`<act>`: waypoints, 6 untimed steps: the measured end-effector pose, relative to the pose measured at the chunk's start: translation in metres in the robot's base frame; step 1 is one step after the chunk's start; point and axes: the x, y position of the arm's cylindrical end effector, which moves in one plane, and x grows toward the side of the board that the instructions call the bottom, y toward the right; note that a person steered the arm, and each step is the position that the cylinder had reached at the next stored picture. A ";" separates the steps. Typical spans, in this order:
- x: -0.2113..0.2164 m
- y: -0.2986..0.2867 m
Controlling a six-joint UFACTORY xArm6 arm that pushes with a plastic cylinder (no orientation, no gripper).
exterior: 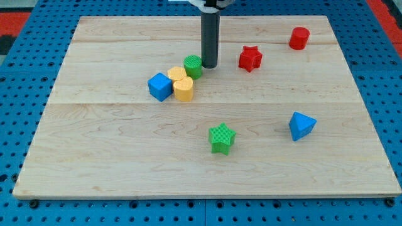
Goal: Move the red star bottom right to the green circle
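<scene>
Pincer: none fitted; bare rod, my tip beside green circle, upper centre of frame. Red star lies right of tip; push must go leftward and down.

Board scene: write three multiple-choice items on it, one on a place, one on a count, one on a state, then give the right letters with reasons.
1. Where is my tip?
A. just to the view's right of the green circle
B. beside the blue triangle
C. on the green star

2. How many red blocks are there?
A. one
B. two
C. three

3. How does the red star lie?
A. touching the green circle
B. stacked on the red cylinder
C. apart, to the view's right of my tip

Key:
1 A, the rod ends right beside the green circle.
2 B, only the red star and red cylinder are red.
3 C, bare board shows between star and tip.
</scene>
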 end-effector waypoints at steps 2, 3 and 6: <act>-0.113 0.089; -0.107 0.156; -0.054 0.151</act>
